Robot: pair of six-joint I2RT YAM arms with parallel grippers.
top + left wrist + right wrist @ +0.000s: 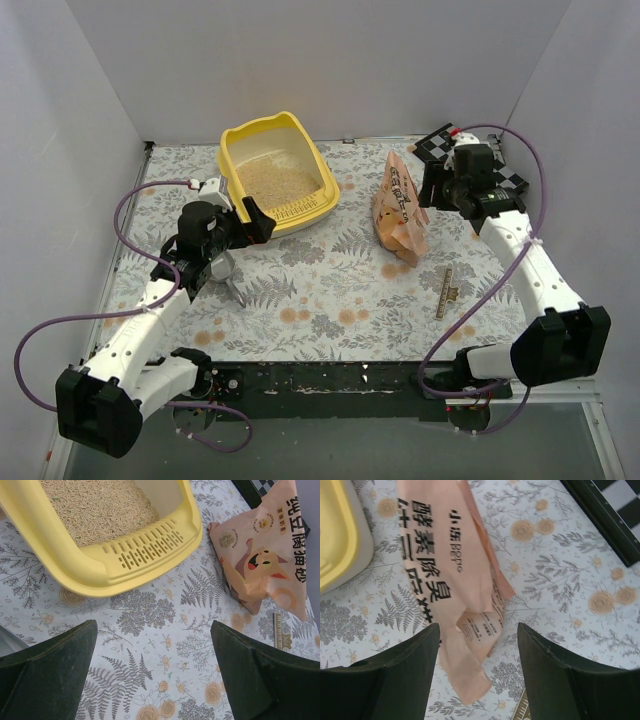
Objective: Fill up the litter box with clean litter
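Three white walls point(330, 60) — floral tablecloth point(330, 290)

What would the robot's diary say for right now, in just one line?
litter box: holds clean litter | bag: standing right of box | left claw: open, empty, near box | right claw: open, over bag

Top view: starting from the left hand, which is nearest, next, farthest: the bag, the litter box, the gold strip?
From the left hand:
1. Litter box, right in front of it.
2. Bag, off to the right.
3. Gold strip, beyond the bag, by the right arm.
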